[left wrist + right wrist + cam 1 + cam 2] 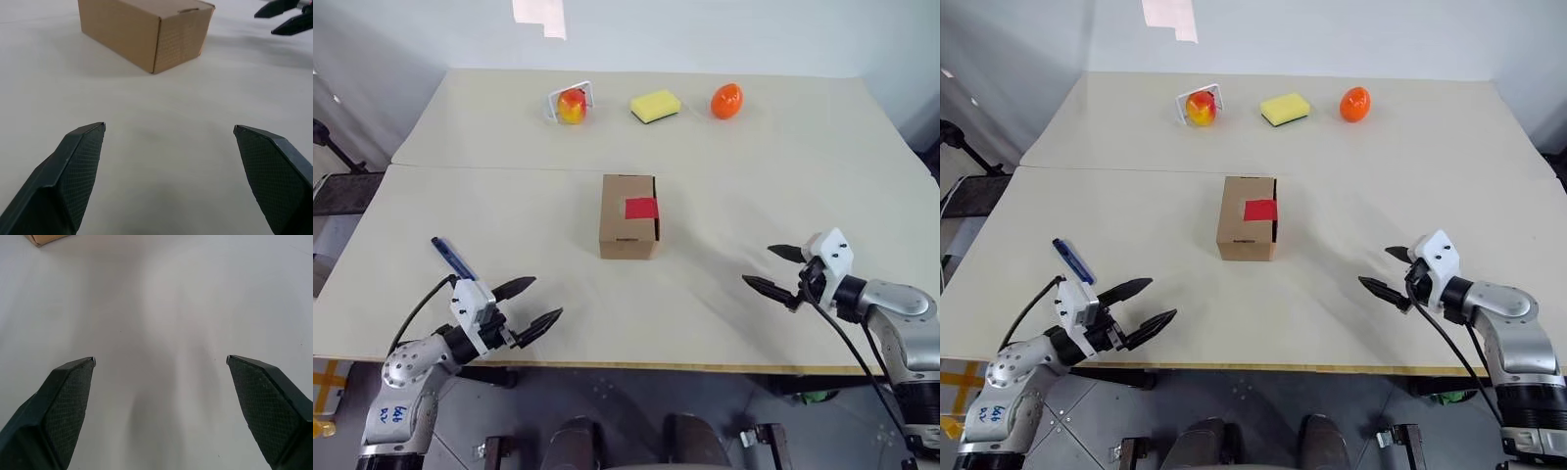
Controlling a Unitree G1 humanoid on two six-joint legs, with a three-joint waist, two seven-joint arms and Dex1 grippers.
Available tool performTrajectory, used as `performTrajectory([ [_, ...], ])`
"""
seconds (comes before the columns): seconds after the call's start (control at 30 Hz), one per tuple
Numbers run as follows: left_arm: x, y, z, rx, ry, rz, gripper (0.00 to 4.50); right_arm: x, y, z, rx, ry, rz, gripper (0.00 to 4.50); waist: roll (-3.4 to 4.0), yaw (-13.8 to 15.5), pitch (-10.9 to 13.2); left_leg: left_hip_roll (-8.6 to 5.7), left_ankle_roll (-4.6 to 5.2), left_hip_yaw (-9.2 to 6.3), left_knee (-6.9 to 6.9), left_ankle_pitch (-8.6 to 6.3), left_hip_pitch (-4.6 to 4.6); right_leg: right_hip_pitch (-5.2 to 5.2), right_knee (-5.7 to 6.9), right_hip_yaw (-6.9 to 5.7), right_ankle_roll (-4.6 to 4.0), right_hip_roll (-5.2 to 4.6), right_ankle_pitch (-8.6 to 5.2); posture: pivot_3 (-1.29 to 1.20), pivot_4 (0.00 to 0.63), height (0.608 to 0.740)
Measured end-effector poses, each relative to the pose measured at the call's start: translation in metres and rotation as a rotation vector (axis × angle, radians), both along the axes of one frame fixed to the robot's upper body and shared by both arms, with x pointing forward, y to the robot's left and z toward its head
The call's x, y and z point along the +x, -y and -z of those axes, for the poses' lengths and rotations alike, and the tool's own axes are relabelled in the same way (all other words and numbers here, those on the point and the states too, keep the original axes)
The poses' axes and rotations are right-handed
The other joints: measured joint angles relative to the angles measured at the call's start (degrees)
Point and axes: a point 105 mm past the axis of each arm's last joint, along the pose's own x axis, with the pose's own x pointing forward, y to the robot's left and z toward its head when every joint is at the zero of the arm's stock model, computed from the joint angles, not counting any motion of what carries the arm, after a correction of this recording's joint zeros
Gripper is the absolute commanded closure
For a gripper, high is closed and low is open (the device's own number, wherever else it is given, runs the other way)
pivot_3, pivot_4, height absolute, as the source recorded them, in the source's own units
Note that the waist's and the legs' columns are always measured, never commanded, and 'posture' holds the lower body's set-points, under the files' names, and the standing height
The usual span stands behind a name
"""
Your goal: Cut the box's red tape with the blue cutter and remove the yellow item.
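L hand [541, 301] near blue cutter [451, 258].

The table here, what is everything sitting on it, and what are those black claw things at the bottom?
table: one, cream, two tops joined by a seam.
box: one, brown cardboard, table's middle, closed.
red tape: one square patch on the box's top.
blue cutter: one, thin blue stick, near the table's left front, just beyond the left gripper.
red-and-yellow fruit: one, far side, in a small white holder.
yellow sponge: one, rectangular, far side, right of that fruit.
orange fruit: one, egg-shaped, far side, right of the sponge.
left gripper: black fingers, open, empty, front left.
right gripper: black fingers, open, empty, front right.
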Motion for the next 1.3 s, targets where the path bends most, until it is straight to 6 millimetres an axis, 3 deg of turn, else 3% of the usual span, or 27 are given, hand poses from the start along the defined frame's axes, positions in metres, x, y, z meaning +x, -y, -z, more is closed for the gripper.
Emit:
performTrajectory([
  [0.23, 0.008, 0.006, 0.004, -0.009, -0.09, -0.038, 0.04, 0.003, 0.006, -0.003, -0.024, -0.003, 0.043, 0.0, -0.01, 0.1, 0.0, -0.02, 0.0, -0.02, 0.05, 0.0, -0.01, 0.0, 0.06, 0.02, 0.0, -0.02, 0.0, 0.0, 0.15, 0.74],
  [0.37, 0.017, 0.01, -0.007, 0.001, -0.05, -0.038, 0.22, 0.009, 0.009, -0.008, -0.034, -0.009, 0.119, 0.0, -0.01, 0.0, 0.0, 0.0, 0.0, 0.0, 0.06, 0.0, -0.02, -0.03, 0.07, 0.02, 0.0, 0.0, 0.0, 0.0, 0.15, 0.74],
  [0.47, 0.032, 0.01, -0.02, 0.016, 0.003, -0.055, 0.89, 0.016, 0.006, -0.02, -0.021, 0.014, 0.132, 0.63, -0.01, 0.0, 0.0, -0.01, -0.02, 0.03, 0.08, 0.02, -0.02, -0.04, 0.09, 0.02, 0.0, 0.02, 0.0, 0.0, 0.15, 0.74],
  [0.6, 0.059, -0.001, -0.033, 0.025, 0.059, -0.127, 2.11, 0.022, -0.009, -0.036, 0.017, 0.037, 0.103, 1.96, -0.02, 0.0, 0.0, -0.01, -0.03, 0.04, 0.1, 0.02, -0.02, -0.08, 0.17, 0.0, 0.0, 0.04, 0.0, 0.0, 0.15, 0.74],
  [0.73, 0.08, -0.005, -0.042, 0.025, 0.101, -0.155, 3.43, 0.032, -0.039, -0.039, 0.065, 0.018, 0.038, 3.43, -0.02, 0.0, 0.0, -0.03, -0.03, 0.12, 0.1, 0.02, -0.09, -0.25, 0.28, -0.06, 0.01, 0.04, 0.0, 0.0, 0.15, 0.74],
  [0.83, 0.095, 0.003, -0.044, 0.005, 0.111, -0.138, 4.4, 0.046, -0.061, -0.04, 0.101, 0.001, 0.01, 4.5, -0.03, -0.1, 0.0, -0.08, -0.05, 0.15, 0.14, 0.04, -0.11, -0.29, 0.34, -0.31, 0.01, 0.04, 0.0, 0.0, 0.15, 0.74],
  [1.03, 0.115, 0.028, -0.035, 0.027, 0.09, -0.046, 4.48, 0.079, -0.091, -0.03, 0.094, -0.056, 0.005, 4.5, -0.03, -0.3, 0.0, -0.14, -0.07, 0.11, 0.18, 0.04, -0.19, -0.33, 0.4, -1.29, 0.0, -0.08, 0.01, 0.0, 0.15, 0.74],
  [1.17, 0.123, 0.053, -0.025, 0.083, 0.055, 0.072, 4.48, 0.099, -0.135, -0.033, 0.06, -0.045, -0.078, 4.5, -0.03, -1.3, 0.0, -0.12, -0.13, 0.08, 0.18, 0.08, -0.24, -0.35, 0.43, -1.62, 0.0, -0.13, 0.01, 0.0, 0.15, 0.74],
  [1.3, 0.118, 0.07, -0.019, 0.092, 0.025, 0.174, 4.48, 0.103, -0.162, -0.041, 0.065, -0.02, -0.159, 4.5, -0.03, -2.1, 0.0, -0.12, -0.13, -0.05, 0.1, 0.07, -0.26, -0.36, 0.46, -1.84, 0.0, -0.18, 0.01, 0.0, 0.15, 0.74],
])
